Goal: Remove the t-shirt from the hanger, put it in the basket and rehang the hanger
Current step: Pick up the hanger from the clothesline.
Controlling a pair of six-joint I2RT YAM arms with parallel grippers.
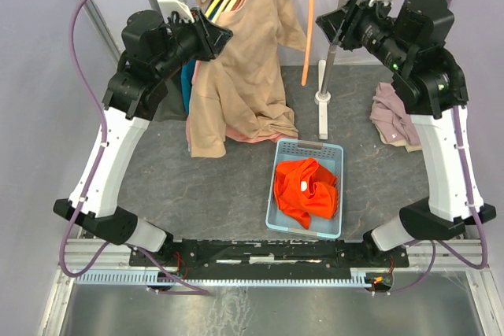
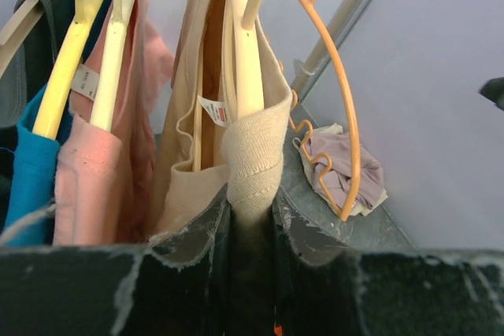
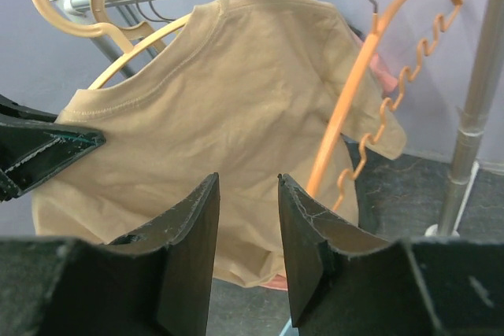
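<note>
Left claw (image 2: 250, 208) is clamped on a fold of the tan t-shirt (image 2: 253, 143) at its shoulder, directly ahead of the fingertips, where the fabric drapes over the hanger (image 2: 246, 53); right claw (image 3: 248, 190) is slightly parted and grips nothing; the t-shirt hangs just beyond it, apart from both fingers; an orange hanger (image 3: 346, 116) hangs beyond the right finger.

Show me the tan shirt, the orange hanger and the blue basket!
tan shirt (image 1: 236, 76), top view, middle of its front
orange hanger (image 3: 345, 108), right wrist view, its straight arm
blue basket (image 1: 273, 182), top view, its left rim
</note>
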